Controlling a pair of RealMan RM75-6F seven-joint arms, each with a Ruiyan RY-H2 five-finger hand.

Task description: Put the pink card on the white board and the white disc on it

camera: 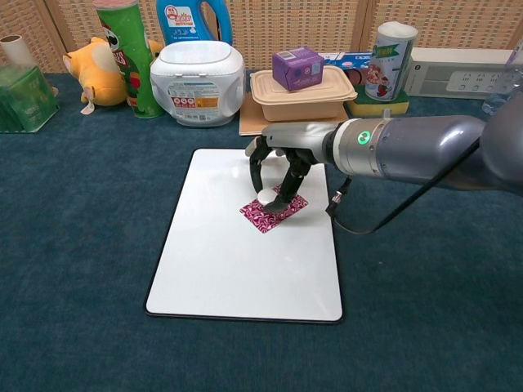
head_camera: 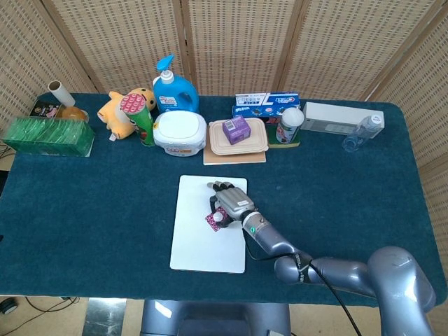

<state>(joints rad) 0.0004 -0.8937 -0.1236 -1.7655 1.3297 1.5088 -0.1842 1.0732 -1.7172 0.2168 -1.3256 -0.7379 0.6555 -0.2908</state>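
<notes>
Pink card (camera: 274, 207) is lying flat on the white board (camera: 237, 261); white disc (camera: 266, 195) is pinched in the right hand's (camera: 278, 167) fingers (camera: 288, 186) over the card for placing.

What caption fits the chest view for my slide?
Right hand holds the white disc over the pink card on the white board.

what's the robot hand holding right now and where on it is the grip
The right robot hand holds the white disc by its edge between its fingertips, just above the pink card on the white board. The left hand is out of view.
</notes>
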